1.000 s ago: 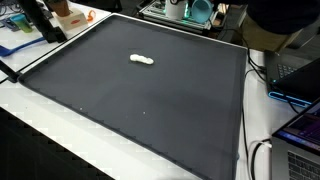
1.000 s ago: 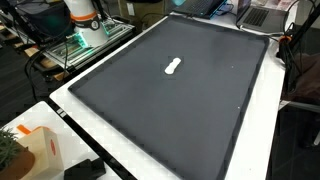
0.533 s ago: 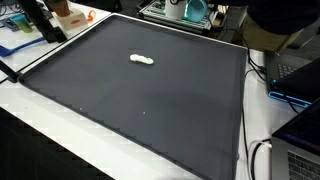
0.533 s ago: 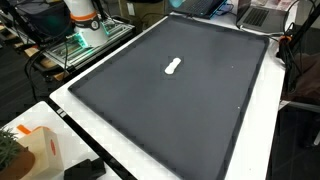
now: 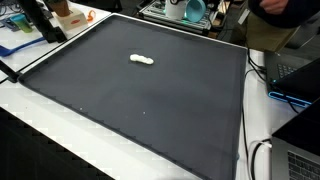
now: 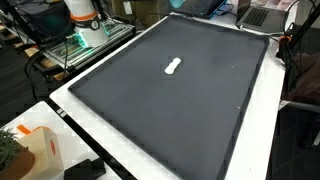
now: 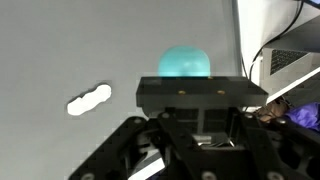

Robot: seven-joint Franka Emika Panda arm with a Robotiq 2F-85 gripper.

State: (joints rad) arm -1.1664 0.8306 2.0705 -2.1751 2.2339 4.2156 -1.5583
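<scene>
1. Moved since a second ago: the person in dark clothing (image 5: 290,12) at the far corner in an exterior view has shifted along the top edge. The white lumpy piece (image 5: 142,60) lies where it lay.
2. Gripper (image 7: 200,95), wrist view: black, entering from the bottom edge, jaws partly open, stopped on the teal dome, up over the mat.
3. Teal dome (image 7: 185,60): held between the tips. It touches them.
4. White lumpy piece, position: left of the gripper tips in the wrist view (image 7: 89,100), apart from them, untouched.
5. White lumpy piece, appearance: small, elongated, three rounded lobes in a row, lying flat. In both exterior views (image 6: 173,68) it sits alone, well clear of every border.
6. Dark mat (image 5: 150,110): large, rectangular, dark grey, with a thin dark edging.
7. White tabletop (image 6: 100,140): bare strip showing round the mat.
8. Cables (image 7: 255,60): black, beyond the mat's edge.
</scene>
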